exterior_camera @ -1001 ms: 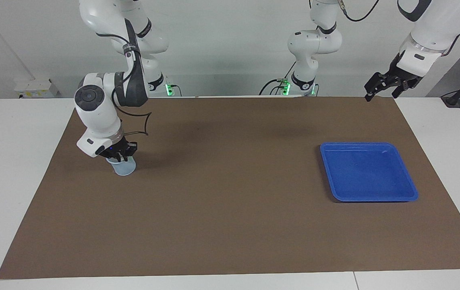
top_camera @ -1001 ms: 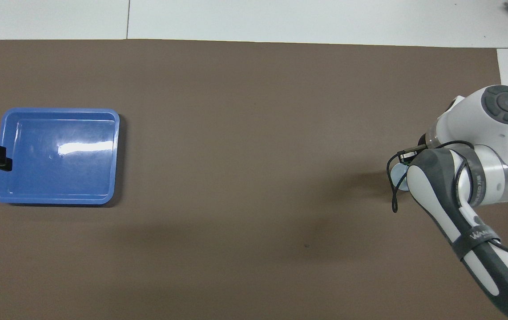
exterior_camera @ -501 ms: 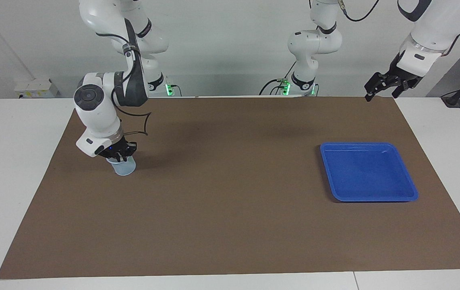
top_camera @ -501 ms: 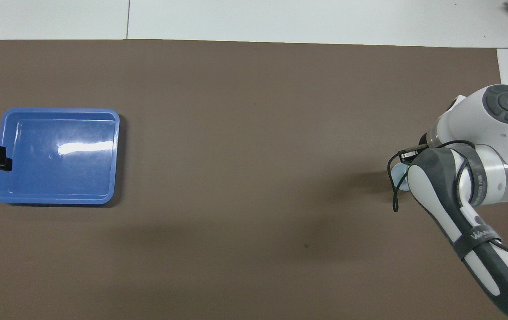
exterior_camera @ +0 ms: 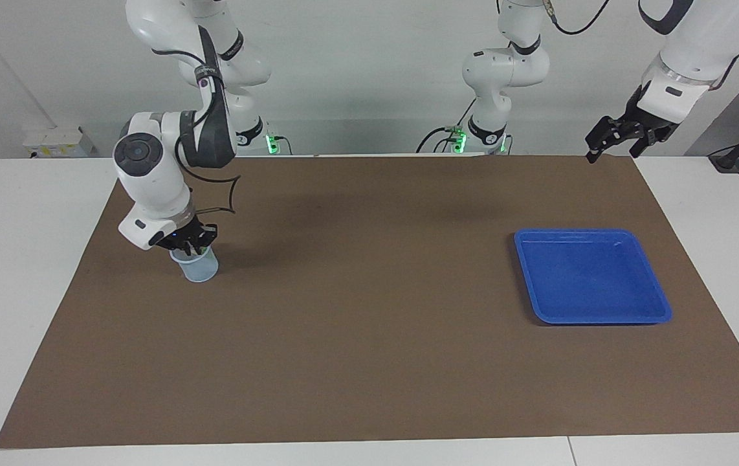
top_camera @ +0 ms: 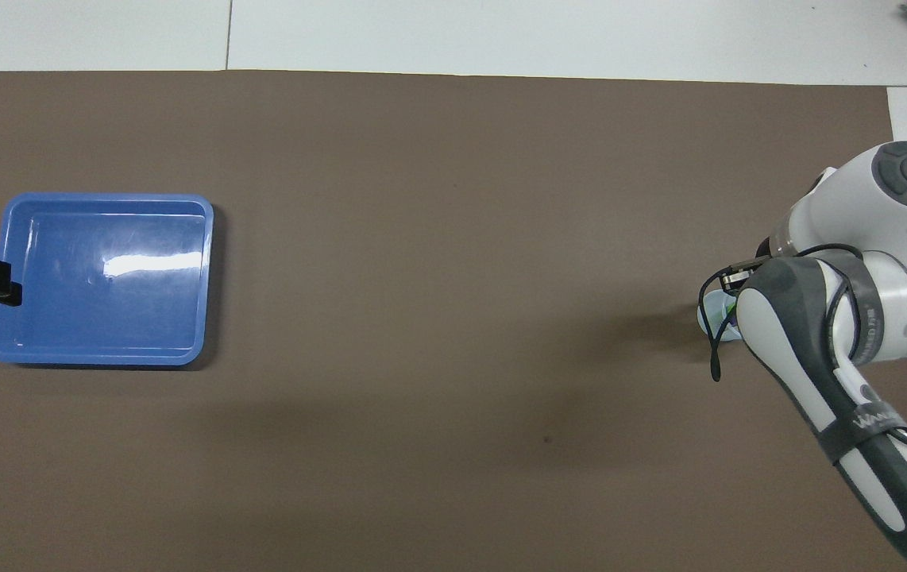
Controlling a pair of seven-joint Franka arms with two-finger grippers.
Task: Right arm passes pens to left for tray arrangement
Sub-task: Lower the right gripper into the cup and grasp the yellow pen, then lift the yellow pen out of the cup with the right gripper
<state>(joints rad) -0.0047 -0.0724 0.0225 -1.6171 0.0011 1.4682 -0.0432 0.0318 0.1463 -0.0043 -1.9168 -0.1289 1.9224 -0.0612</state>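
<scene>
Slowly my right gripper (exterior_camera: 193, 244) lifts from the little cup (exterior_camera: 196, 266), fingers pinched on a green pen, I think. My left gripper (exterior_camera: 610, 144) waits, spread wide, because the blue tray (exterior_camera: 591, 275) needs filling.

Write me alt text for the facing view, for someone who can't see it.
The right gripper, shut, hangs at the mouth of a pale cup on a brown mat. An empty blue tray lies toward the left arm's end, where the left gripper waits open over the mat's corner.
</scene>
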